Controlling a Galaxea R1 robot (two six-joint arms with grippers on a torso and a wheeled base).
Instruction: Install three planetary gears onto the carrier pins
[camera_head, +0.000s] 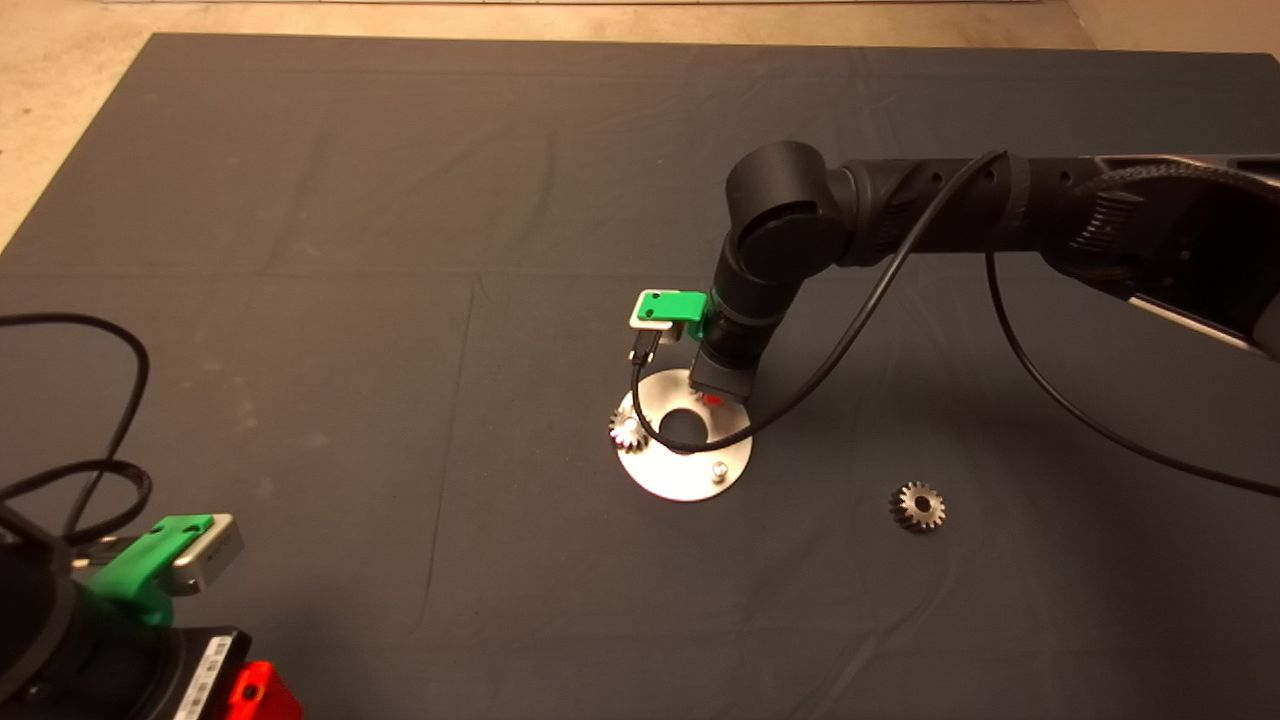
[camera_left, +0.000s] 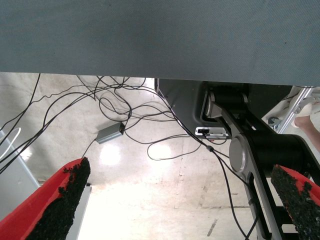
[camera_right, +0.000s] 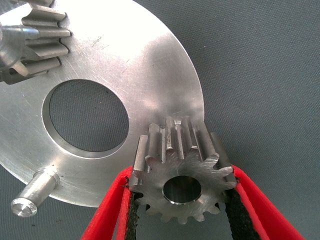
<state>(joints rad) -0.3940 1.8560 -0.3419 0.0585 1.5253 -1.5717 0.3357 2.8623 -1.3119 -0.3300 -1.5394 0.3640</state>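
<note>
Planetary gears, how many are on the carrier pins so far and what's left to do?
One gear already sits on a pin at the disc's left edge. The right gripper holds a second gear between its fingers above the disc, not yet on a pin. A bare pin stands free, and a third gear lies on the mat to the right. The left gripper waits at lower left, open.

Overhead head view — right wrist view close, disc (camera_head: 684, 445) shared
</note>
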